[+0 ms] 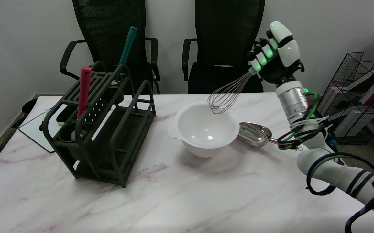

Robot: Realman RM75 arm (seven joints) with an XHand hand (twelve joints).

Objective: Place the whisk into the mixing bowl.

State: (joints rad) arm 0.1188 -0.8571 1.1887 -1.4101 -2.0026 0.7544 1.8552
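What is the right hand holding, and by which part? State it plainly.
The right hand grips the whisk by its handle end, which is hidden inside the fingers; the wire head hangs free over the mixing bowl.

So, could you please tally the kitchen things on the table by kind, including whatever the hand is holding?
Whisk, held over the bowl by the right hand: 1
White mixing bowl: 1
Metal scoop: 1
Dark rack: 1
Handled utensils standing in the rack, red and teal: 2
Total: 6

Even, bright indoor light, soft shadows under the bowl and rack; focus sharp throughout.
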